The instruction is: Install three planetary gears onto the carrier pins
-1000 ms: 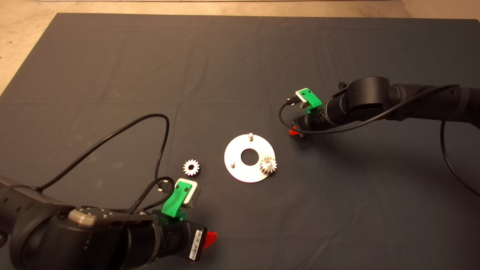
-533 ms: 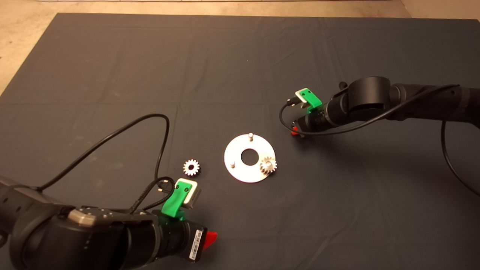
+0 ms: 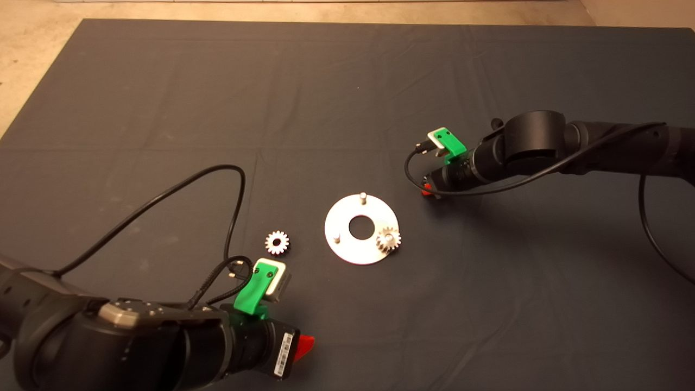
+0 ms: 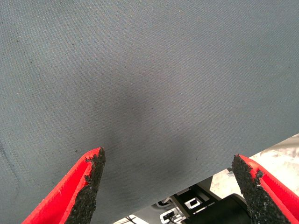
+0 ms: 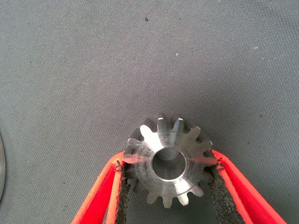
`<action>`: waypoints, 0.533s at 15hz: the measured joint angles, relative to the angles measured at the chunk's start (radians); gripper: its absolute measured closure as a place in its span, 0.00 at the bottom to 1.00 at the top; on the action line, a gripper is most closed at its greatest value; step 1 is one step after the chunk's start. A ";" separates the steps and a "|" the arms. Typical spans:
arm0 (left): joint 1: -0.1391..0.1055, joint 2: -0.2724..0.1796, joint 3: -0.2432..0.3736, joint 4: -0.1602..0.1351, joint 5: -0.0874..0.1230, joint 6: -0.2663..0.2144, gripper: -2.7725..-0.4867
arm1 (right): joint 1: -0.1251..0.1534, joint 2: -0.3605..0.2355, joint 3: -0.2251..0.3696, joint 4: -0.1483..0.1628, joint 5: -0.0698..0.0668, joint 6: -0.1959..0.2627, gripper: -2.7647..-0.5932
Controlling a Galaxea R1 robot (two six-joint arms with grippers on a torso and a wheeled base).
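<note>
A gear [image 5: 170,161] is clamped flat in the right tool [image 3: 429,190]; the disc [image 3: 347,247] lies probably toward the left tool [image 4: 168,189], which is apart.

third gear [image 5: 169,161] hidden under right hand [image 3: 429,189] in head view. third pin covered by seated gear [image 3: 389,239]. left hand [image 3: 305,344] mostly hidden behind wrist.

Carrier disc [image 3: 344,247]: flat, shiny, round, large central hole.
Pins: far one [image 3: 362,197] and left one [image 3: 336,237] bare.
Seated gear [image 3: 388,238]: on disc's right pin.
Loose gear [image 3: 277,242]: flat, left of disc.
Third gear [image 5: 170,160]: gripped, right of disc.
</note>
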 joint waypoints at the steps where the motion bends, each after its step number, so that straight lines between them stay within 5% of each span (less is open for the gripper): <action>1: 0.000 0.000 0.000 0.000 0.000 0.000 0.37 | 0.000 -0.001 0.001 0.000 0.000 0.000 0.80; 8: 0.000 0.001 0.000 0.000 0.000 -0.001 0.37 | 0.000 -0.032 0.057 0.000 -0.017 -0.006 0.85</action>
